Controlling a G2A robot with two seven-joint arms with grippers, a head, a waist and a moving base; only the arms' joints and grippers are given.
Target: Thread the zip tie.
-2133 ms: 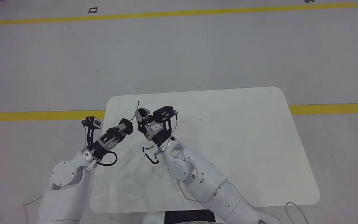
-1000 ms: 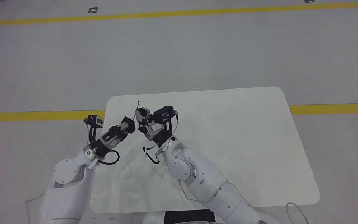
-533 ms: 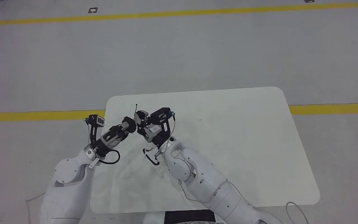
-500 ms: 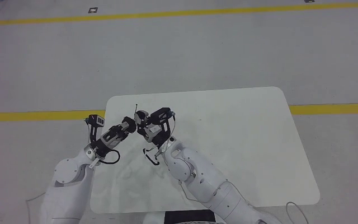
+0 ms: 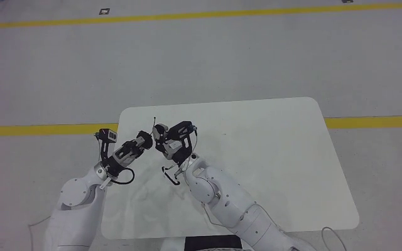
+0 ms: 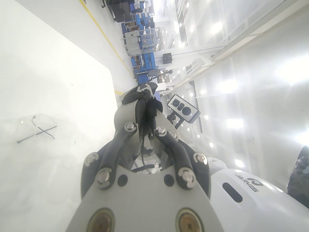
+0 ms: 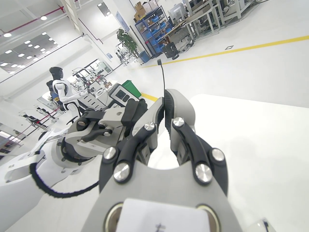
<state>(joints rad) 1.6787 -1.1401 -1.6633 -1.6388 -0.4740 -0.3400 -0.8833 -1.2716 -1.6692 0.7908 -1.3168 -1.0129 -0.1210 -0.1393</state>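
A thin black zip tie (image 7: 163, 83) stands out past my right gripper (image 7: 165, 102), which is shut on its strap; the small square head is at the free end. From above, that end (image 5: 154, 120) points away over the white table (image 5: 264, 157), near its left far corner. My left gripper (image 5: 146, 139) sits right beside the right gripper (image 5: 159, 133), fingertips almost touching. In the left wrist view the left gripper (image 6: 145, 98) is shut, and a black strand (image 6: 143, 136) of the tie runs back between its fingers.
Two more black zip ties (image 6: 36, 131) lie crossed on the table below the grippers. The table's left edge is close to both grippers. A yellow floor line (image 5: 188, 14) runs beyond the table.
The left gripper has moved in a little toward the right gripper. The tie's free end swayed slightly left and back. Both grips are unchanged.
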